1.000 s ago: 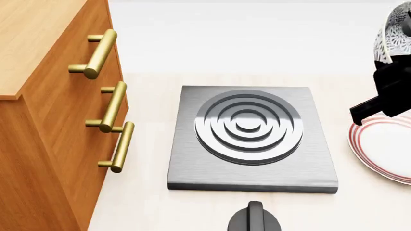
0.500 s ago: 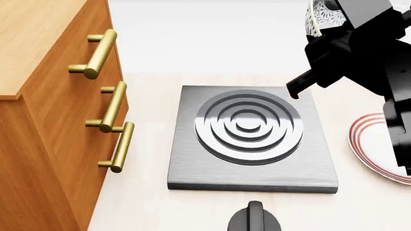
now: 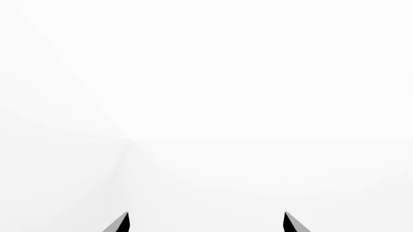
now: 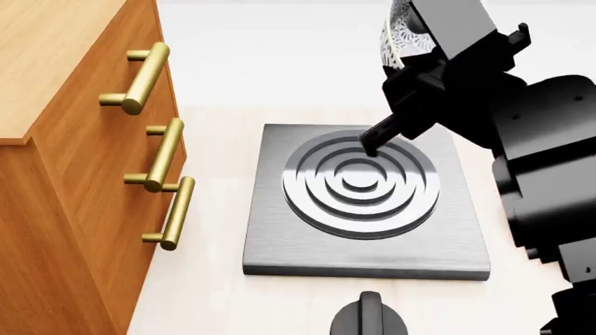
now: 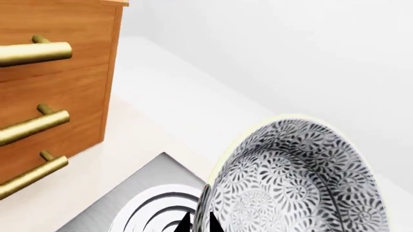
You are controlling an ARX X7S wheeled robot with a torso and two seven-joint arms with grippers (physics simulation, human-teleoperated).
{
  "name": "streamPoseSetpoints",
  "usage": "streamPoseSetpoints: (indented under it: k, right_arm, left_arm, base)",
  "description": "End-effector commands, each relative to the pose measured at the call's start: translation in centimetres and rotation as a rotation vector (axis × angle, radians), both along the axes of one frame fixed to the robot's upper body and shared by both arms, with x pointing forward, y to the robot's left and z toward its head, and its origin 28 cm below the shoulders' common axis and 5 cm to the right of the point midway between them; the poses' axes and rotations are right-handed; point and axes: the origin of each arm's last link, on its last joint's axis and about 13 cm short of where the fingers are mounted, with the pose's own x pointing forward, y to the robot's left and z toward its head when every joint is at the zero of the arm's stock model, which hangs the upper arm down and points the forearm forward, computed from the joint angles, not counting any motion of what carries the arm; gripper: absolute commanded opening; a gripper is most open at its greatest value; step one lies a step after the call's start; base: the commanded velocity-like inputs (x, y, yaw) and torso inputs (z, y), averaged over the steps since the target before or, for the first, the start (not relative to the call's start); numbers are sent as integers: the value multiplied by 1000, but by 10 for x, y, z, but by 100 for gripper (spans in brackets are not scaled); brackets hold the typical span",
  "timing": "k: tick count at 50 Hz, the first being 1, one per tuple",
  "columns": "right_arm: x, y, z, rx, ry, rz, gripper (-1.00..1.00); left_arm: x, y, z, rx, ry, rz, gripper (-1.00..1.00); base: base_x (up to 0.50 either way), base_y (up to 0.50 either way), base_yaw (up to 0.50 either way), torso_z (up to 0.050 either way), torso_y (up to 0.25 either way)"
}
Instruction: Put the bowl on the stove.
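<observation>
My right gripper (image 5: 199,224) is shut on the rim of the bowl (image 5: 297,183), white with a grey-blue speckled pattern, and holds it tilted in the air. In the head view the bowl (image 4: 403,33) shows only partly behind the black right arm, above the far right part of the stove (image 4: 279,237). The stove is a dark-grey slab with a ringed burner (image 4: 361,185); it also shows in the right wrist view (image 5: 119,205). My left gripper (image 3: 205,223) is open and empty, facing blank white, and is out of the head view.
A wooden drawer cabinet (image 4: 75,209) with brass handles (image 4: 166,157) stands left of the stove. A round black knob (image 4: 369,317) sits in front of the stove. The right arm (image 4: 540,160) covers the table's right side.
My right arm has carried the bowl leftward from the right edge of the view to above the stove's far right part. The arm now hides the red-ringed plate.
</observation>
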Motion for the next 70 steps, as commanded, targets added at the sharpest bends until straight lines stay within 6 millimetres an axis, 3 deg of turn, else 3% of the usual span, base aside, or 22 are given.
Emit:
streamPoseSetpoints:
  k: [1, 18, 28, 31, 48, 70]
  right_arm:
    - [-8, -1, -1, -2, -63, 55, -100]
    - [-8, -1, -1, -2, -63, 55, -100]
    - [45, 22, -19, -90, 19, 124, -100]
    - [51, 25, -21, -102, 32, 133, -100]
    - [48, 44, -49, -92, 193, 89, -100]
    - [46, 52, -61, -17, 237, 77, -100]
  left_arm:
    - [-1, 3, -1, 4, -16, 18, 100]
    - [-1, 3, -1, 4, -16, 18, 100]
    - [-3, 5, 0, 0, -22, 30, 100]
    - [-3, 5, 0, -1, -21, 31, 100]
    - [-2, 5, -1, 0, -14, 29, 100]
    - [-1, 5, -2, 16, -12, 57, 100]
  base:
    - [0, 0, 0, 0, 0]
    - [0, 0, 0, 0, 1]
    - [0, 0, 0, 0, 0]
    - [0, 0, 0, 0, 0]
    - [0, 0, 0, 0, 1]
    - [0, 0, 0, 0, 0]
